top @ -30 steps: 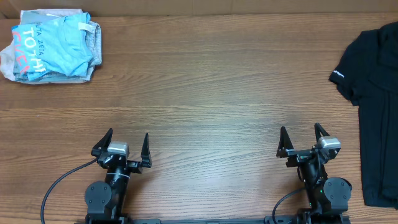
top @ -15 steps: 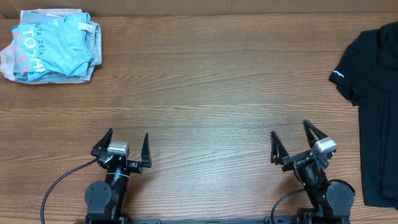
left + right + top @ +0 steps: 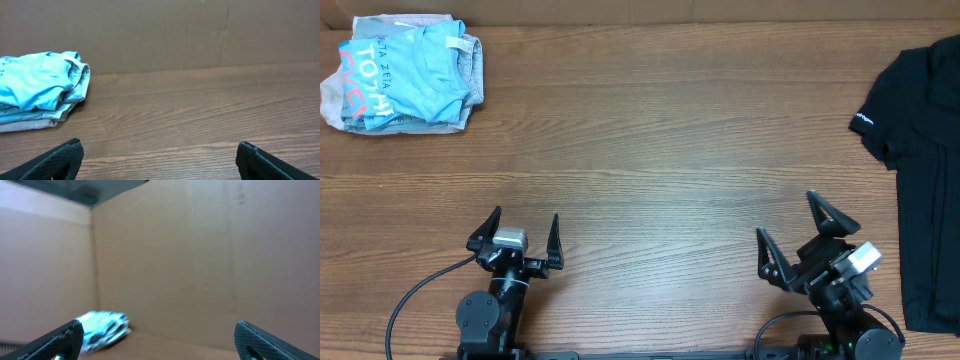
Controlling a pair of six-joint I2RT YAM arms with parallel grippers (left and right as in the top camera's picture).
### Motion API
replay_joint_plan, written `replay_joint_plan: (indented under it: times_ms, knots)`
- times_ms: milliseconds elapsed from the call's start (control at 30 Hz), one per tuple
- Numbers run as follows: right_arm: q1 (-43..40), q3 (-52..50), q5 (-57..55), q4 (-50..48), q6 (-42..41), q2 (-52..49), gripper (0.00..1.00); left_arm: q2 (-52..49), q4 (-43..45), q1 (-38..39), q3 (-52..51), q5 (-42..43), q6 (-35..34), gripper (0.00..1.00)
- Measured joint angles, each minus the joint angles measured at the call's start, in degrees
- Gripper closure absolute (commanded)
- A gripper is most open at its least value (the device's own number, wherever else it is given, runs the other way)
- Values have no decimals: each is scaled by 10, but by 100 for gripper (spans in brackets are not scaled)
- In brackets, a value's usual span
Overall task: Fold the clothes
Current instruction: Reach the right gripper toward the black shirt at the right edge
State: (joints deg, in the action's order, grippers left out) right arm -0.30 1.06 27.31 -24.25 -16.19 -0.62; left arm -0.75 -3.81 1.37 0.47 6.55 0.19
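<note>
Overhead: T-shirt right of both jaws

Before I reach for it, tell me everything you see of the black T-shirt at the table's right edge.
The black T-shirt is plain, soft-looking fabric, lying unfolded and lightly wrinkled on the wooden table, cut off by the overhead frame's right edge. One short sleeve points left, with a small white logo near its hem. Nothing else touches it.
</note>
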Motion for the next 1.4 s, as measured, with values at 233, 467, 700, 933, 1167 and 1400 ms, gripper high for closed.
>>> replay_joint_plan:
  times_ms: [233, 467, 700, 933, 1167, 1400]
  knots:
    - [0, 27, -113, 10, -4, -23, 0, 0, 0, 0, 0, 0, 0, 0]
    - [0, 145, -212, 9, 30, -162, 0, 0, 0, 0, 0, 0, 0, 0]
    - [-8, 337, -310, 103, 69, -391, 0, 0, 0, 0, 0, 0, 0, 0]
    - [-76, 604, -337, 313, 98, -640, 0, 0, 0, 0, 0, 0, 0, 0]
    - [-150, 859, -339, 556, 133, -853, 0, 0, 0, 0, 0, 0, 0, 0]
    - [-199, 1001, -333, 690, 154, -1011, 0, 0, 0, 0, 0, 0, 0, 0]
